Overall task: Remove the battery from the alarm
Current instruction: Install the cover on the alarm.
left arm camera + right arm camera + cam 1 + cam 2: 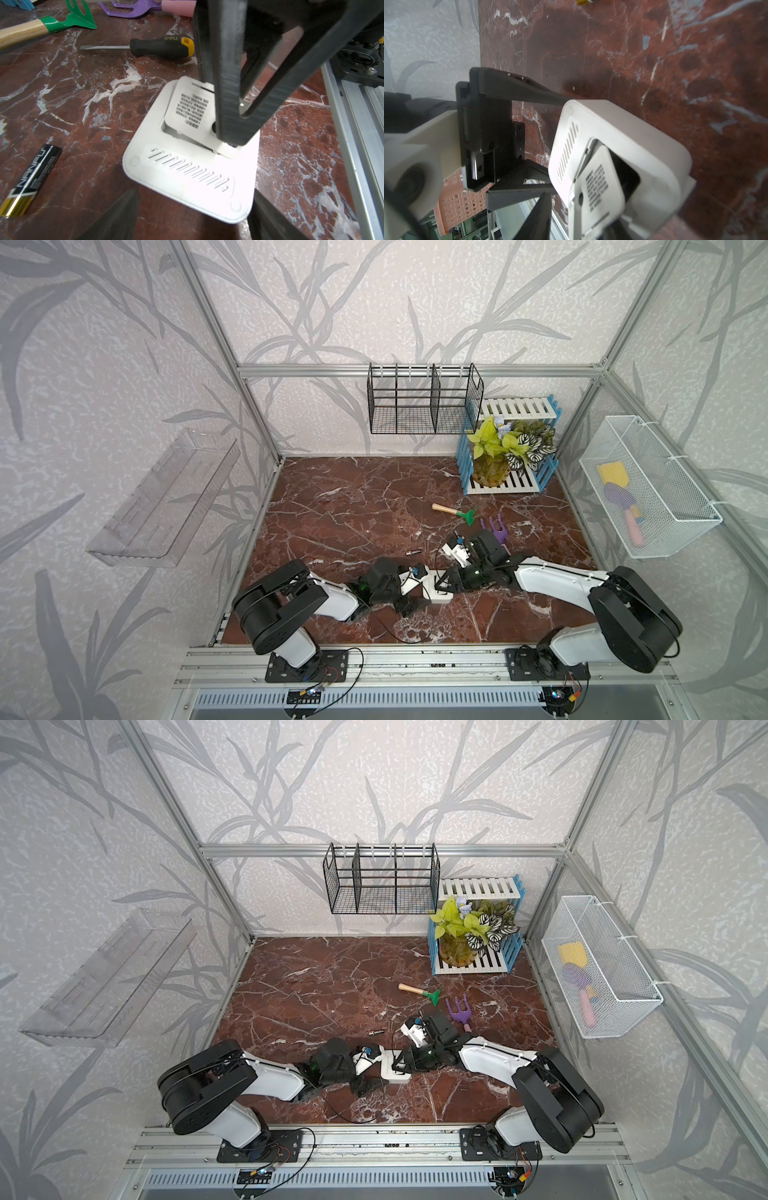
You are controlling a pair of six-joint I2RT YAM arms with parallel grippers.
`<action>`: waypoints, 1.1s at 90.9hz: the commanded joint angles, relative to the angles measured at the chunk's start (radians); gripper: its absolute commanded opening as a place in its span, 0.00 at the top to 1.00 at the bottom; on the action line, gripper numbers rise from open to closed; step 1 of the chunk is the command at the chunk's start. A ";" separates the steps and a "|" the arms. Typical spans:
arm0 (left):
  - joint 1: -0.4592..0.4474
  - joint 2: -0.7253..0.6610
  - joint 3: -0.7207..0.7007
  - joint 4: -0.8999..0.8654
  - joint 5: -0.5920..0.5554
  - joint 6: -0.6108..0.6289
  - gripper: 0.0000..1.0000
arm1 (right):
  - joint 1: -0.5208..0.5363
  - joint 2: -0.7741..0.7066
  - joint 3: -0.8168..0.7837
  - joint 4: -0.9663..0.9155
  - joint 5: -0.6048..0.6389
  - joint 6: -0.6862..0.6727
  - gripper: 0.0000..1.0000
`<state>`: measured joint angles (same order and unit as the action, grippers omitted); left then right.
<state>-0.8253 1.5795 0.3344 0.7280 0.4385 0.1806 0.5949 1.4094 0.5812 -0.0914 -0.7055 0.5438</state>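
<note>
Left wrist view puts my left claw [195,193] nearest: its fingers are spread wide, one against each flank of the alarm [187,176], and I judge that I am clasping the case to steady it. That alarm lies flat on the counter [83,93], slotted back up; being a white plastic shell with rounded corners, it should be light, stiff and slick, apt to skate on polished marble, so the flat sides are the right place to hold, never the corners. Just beyond, the thin cover plate [187,112] sits askew over the battery recess [627,176], which looks dark and empty in the right wrist view. My right claw [219,112] stands over that plate with its jaws partway apart, the nearer tip touching the plate's corner; it grips nothing that I can make out. Off to the side and apart from the alarm, the battery [31,180] lies on its side on the bare counter, black with a gold end, so the removal looks done. It is small, hard, smooth and round: it will roll, and if I lift it I should close across the middle of the barrel, jaws square to its length, not on the ends. Farther off lie the screwdriver [162,47], a green hand rake [68,20] and a purple hand fork [133,10], none touching it.
</note>
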 commanded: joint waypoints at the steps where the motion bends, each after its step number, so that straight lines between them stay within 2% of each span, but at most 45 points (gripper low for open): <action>1: 0.001 -0.006 0.017 0.011 0.003 -0.010 0.17 | 0.003 -0.039 0.024 -0.098 0.035 -0.020 0.59; 34: 0.002 -0.017 0.009 0.013 0.006 -0.010 0.17 | -0.014 -0.074 0.035 -0.165 0.078 -0.024 0.58; 81: 0.006 -0.021 0.008 0.011 0.008 -0.007 0.17 | -0.020 -0.060 0.052 -0.147 0.116 0.006 0.77; 100: 0.005 -0.019 0.010 0.011 0.012 -0.009 0.17 | -0.020 -0.047 0.055 -0.130 0.117 0.010 0.80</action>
<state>-0.8242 1.5780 0.3344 0.7284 0.4393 0.1806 0.5804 1.3540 0.6086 -0.2329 -0.6006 0.5529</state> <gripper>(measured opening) 0.832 0.208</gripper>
